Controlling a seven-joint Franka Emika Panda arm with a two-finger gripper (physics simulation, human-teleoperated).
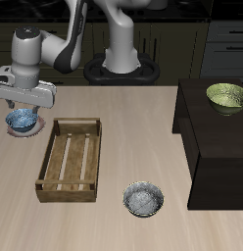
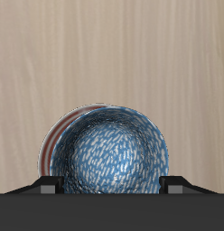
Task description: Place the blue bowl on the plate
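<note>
The blue bowl (image 2: 107,152) already sits on the plate (image 2: 52,143), whose pinkish-red rim peeks out on one side, so it seems slightly off-centre. In the exterior view both lie near nine o'clock on the worktop (image 1: 114,211), beside the wooden crate (image 1: 71,159). The gripper (image 2: 109,185) hovers just above, fingers (image 2: 48,187) spread wide over the bowl's rim, holding nothing. The remaining step is judged a straight vertical lift, avoiding nudging the bowl.
</note>
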